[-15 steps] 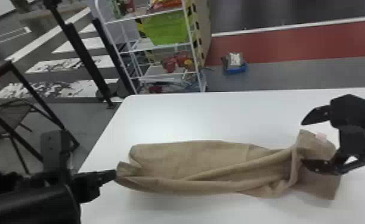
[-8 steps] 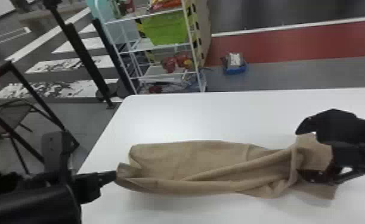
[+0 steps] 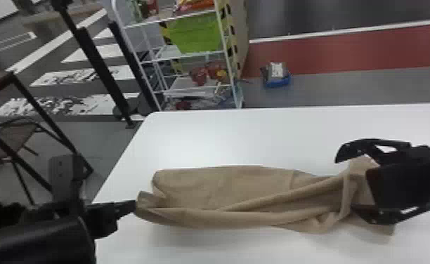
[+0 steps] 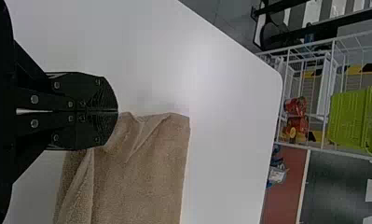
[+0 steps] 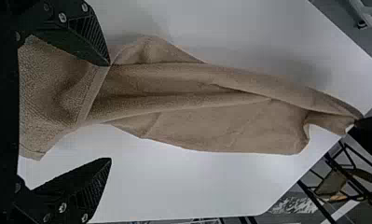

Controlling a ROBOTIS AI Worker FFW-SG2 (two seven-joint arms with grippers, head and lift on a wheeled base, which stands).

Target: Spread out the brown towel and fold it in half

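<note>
The brown towel (image 3: 239,196) lies bunched and folded lengthwise across the white table, its left corner raised at my left gripper (image 3: 133,206). In the left wrist view my left gripper (image 4: 117,112) is shut on that towel corner, and the towel (image 4: 146,172) hangs away from it. Over the towel's right end my right gripper (image 3: 344,186) stands open, one finger beyond the far edge and the other low at the towel. In the right wrist view my right gripper (image 5: 110,112) has its fingers wide apart, one touching or just over the towel (image 5: 211,107).
The white table (image 3: 196,140) has its left edge near my left arm. Behind it stand a wire shelf with a green bin (image 3: 198,33) and a small blue container (image 3: 277,80) on the floor. A chair (image 3: 10,137) is off to the left.
My right gripper has shifted and turned over the towel's right end, its fingers still apart. My left gripper keeps its place at the left corner, and the towel's shape is nearly the same.
</note>
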